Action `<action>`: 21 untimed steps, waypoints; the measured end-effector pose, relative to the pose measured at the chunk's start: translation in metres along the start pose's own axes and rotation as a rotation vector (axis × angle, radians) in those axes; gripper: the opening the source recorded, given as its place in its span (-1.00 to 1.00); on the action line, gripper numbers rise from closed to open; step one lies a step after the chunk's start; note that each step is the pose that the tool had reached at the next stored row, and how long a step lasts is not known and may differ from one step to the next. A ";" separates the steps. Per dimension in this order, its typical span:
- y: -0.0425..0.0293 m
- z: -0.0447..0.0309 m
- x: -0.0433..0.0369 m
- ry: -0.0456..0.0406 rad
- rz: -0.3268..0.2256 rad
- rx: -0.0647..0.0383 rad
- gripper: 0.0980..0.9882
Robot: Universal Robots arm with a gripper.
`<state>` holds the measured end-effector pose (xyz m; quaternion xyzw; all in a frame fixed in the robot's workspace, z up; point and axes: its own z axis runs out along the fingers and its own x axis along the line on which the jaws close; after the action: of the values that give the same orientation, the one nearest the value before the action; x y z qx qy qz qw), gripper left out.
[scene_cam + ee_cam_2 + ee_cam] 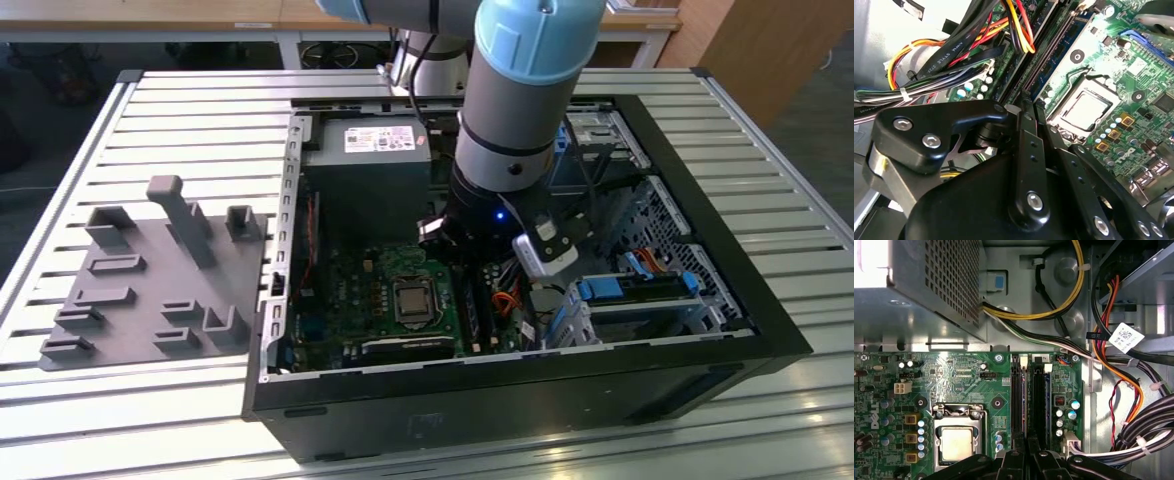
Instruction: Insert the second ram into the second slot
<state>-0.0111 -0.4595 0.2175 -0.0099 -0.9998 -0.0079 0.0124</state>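
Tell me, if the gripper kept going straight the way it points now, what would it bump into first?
Probably the memory slots on the motherboard: the gripper points right at them in the first wrist view. How near it already is, I cannot tell.

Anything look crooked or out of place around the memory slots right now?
Nothing stands out. The gripper sits low over the memory slots beside the processor socket, with a blue strip standing straight between the slots. The cable bundle lies off to one side.

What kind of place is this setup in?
Probably a robotics lab or workshop: an open black computer case on a slatted metal table, a grey fixture plate beside it, wooden desks behind.
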 end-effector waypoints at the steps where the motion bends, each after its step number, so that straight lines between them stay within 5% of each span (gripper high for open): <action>1: 0.0000 0.0003 0.0000 0.0000 0.000 0.000 -0.91; 18: -0.0001 0.0044 -0.0001 -0.0001 0.004 0.001 -0.91; 21: -0.0001 0.0044 -0.0001 -0.0001 0.004 0.002 -0.75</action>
<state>-0.0111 -0.4595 0.2131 -0.0116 -0.9998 -0.0070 0.0124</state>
